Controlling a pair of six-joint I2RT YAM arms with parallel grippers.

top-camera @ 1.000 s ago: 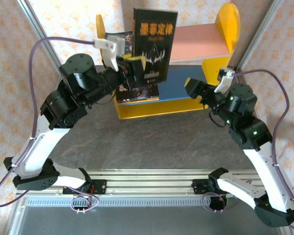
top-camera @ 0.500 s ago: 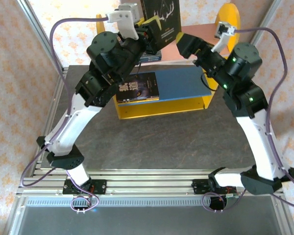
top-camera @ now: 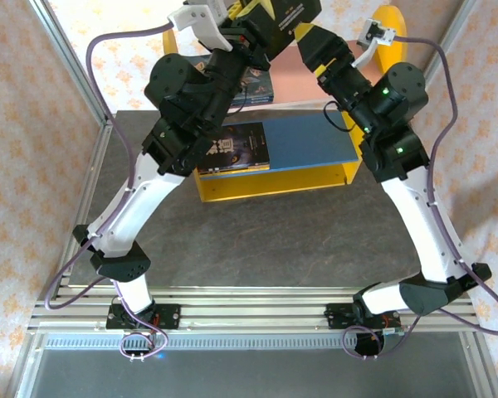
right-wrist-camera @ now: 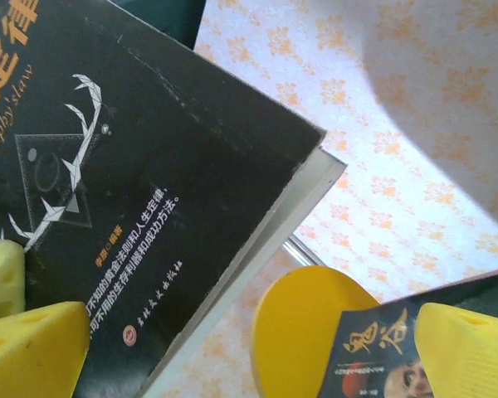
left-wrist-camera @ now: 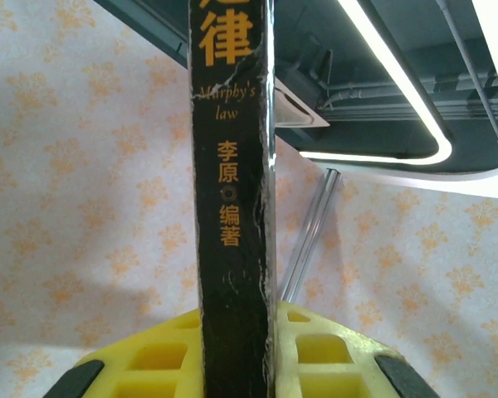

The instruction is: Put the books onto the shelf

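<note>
My left gripper (top-camera: 261,25) is raised high over the shelf (top-camera: 274,181), shut on a black book (top-camera: 290,12). In the left wrist view its spine (left-wrist-camera: 232,207) stands upright between my yellow fingers (left-wrist-camera: 332,356). My right gripper (top-camera: 314,43) is open, close beside this book on its right. In the right wrist view the antler cover (right-wrist-camera: 149,182) covers the left half, its page edge slanting across the gap of the right gripper (right-wrist-camera: 249,336). A second book (top-camera: 235,149) lies flat on the blue lower board (top-camera: 311,141). Another book (top-camera: 256,83) rests on the upper tier, left end.
The shelf's rounded yellow side panel (top-camera: 390,21) rises at the back right. The right wrist view has the left panel (right-wrist-camera: 307,332) with a dark book (right-wrist-camera: 382,356) against it. Metal frame posts (top-camera: 66,58) and patterned walls close in the table's back and sides.
The left arm has lifted the black book up and back to above the upper tier. The right arm has risen beside it and its gripper has opened wider.
</note>
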